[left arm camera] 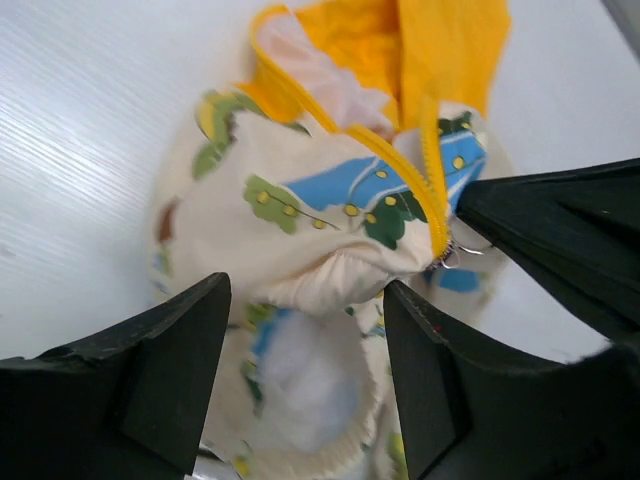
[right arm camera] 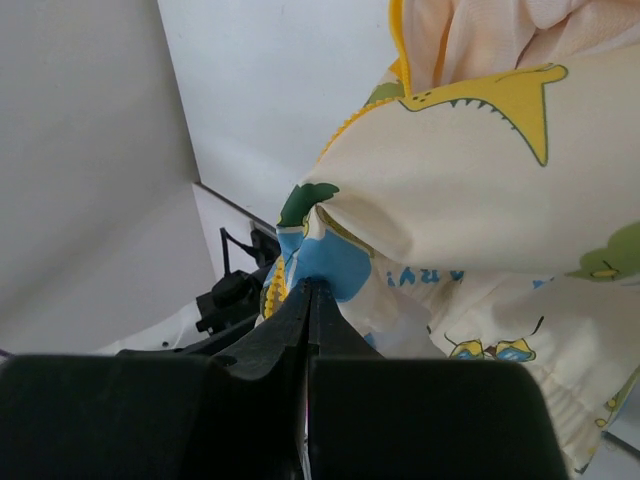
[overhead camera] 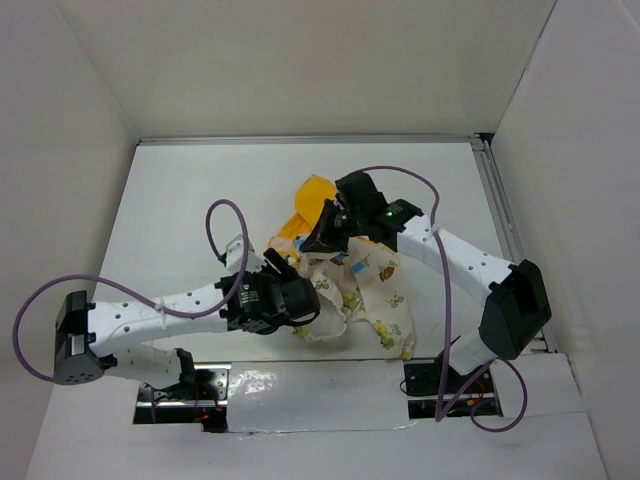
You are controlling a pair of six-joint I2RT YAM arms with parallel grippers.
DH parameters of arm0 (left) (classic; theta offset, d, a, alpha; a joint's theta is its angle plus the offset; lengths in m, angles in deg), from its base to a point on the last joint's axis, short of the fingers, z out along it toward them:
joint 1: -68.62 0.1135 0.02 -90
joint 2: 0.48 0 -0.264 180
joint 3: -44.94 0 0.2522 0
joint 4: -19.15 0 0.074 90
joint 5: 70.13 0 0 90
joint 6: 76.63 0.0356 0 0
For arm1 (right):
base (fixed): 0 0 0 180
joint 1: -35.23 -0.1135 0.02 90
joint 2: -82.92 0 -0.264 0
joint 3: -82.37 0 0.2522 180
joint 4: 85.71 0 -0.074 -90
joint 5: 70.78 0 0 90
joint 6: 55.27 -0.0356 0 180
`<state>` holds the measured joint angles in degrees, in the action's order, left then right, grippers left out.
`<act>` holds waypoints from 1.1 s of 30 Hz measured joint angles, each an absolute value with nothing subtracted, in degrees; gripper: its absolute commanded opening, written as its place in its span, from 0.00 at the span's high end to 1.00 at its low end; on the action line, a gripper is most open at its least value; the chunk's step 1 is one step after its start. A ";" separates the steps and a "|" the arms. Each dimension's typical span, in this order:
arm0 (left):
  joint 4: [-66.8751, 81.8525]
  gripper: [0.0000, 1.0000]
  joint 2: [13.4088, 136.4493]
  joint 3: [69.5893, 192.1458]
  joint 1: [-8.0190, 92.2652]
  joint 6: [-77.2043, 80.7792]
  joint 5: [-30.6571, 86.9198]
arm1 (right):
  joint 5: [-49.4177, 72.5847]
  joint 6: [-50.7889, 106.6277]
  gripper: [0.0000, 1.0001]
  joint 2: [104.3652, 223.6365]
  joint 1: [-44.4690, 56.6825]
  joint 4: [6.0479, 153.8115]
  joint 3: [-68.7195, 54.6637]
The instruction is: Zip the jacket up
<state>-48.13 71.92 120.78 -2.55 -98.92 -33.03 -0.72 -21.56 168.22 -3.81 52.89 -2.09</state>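
The jacket point(overhead camera: 368, 290) is cream with cartoon prints and is bunched up in the middle of the table, its yellow hood point(overhead camera: 313, 198) toward the back. My right gripper point(overhead camera: 327, 236) holds it lifted, shut on a blue-printed fold point(right arm camera: 335, 262) beside the yellow zipper teeth point(left arm camera: 425, 170). The small metal zipper pull point(left arm camera: 455, 256) hangs just at the right gripper's fingers point(left arm camera: 560, 225). My left gripper point(left arm camera: 305, 300) is open, one finger on each side of a bulge of jacket fabric point(left arm camera: 330, 280) above a round cuff opening; neither pad visibly presses it.
The white table point(overhead camera: 190, 220) is walled in by white panels on the left, back and right. A metal rail point(overhead camera: 498, 200) runs along the right edge. Purple cables loop off both arms. The left arm's dark wrist point(right arm camera: 235, 292) shows at the jacket's front left.
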 measured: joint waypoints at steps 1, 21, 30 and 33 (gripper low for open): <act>-51.87 0.27 73.17 122.12 -2.64 -99.32 -34.32 | -0.87 -21.34 1.00 169.05 -3.99 52.56 -2.75; -70.10 0.01 78.77 133.02 -3.98 -99.69 -31.68 | 8.74 -15.57 1.00 171.12 -3.66 46.33 -8.06; -31.52 0.01 63.68 124.45 25.95 -80.37 4.84 | 17.16 -15.33 1.00 165.99 -2.37 47.90 -1.52; -20.85 0.01 60.32 118.44 37.16 -73.26 17.52 | 17.38 -16.05 1.00 165.35 -2.35 47.97 -0.60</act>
<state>-20.85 60.32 118.44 37.16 -73.26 17.52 17.38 -16.05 165.35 -2.35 47.97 -0.60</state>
